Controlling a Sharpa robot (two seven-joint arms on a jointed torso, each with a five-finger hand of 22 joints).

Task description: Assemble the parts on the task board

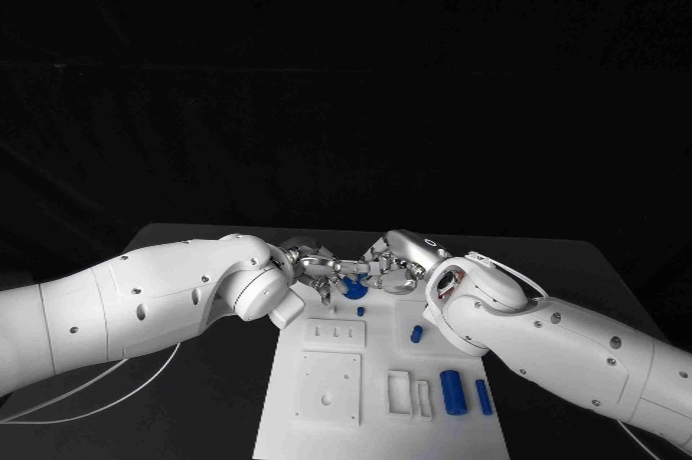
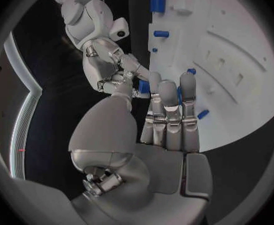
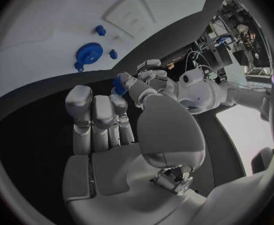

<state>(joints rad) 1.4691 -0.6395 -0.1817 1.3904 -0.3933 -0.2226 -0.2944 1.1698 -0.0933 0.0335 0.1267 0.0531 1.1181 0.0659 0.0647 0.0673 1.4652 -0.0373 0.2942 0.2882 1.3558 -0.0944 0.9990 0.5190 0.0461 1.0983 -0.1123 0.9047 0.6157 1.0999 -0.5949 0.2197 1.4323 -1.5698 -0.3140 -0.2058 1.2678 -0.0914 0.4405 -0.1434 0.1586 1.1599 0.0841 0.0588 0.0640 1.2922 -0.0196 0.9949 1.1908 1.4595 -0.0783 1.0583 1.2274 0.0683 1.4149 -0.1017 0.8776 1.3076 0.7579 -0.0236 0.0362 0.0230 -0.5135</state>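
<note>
Your black table point(image 1: 188, 242) sits in a dark room, with the white board point(image 1: 378, 420) lying down the middle of it, toward 6 o'clock in the head view. At the board's 12 o'clock end your two hands meet. Your left hand point(image 1: 306, 263) comes in from 9 o'clock and your right hand point(image 1: 397, 260) from 3 o'clock, fingertips almost touching each other.

Between them sits a small blue piece point(image 1: 355, 289). Both wrist views show it pinched at the fingertips of the hands, but you cannot tell which hand actually holds it, or whether both do. The other fingers of each hand are stretched out fairly straight.

On the board, a blue gear point(image 3: 89, 53) lies flat with two small blue pegs point(image 3: 101, 30) just beside it. Toward 4 o'clock from the hands a short blue pin point(image 1: 417, 333) stands on the board. Nearer 5 o'clock two longer blue cylinders point(image 1: 453, 392) lie side by side, close to a white rectangular frame point(image 1: 398, 394). A square white plate point(image 1: 329, 385) occupies the 7 o'clock part.
</note>
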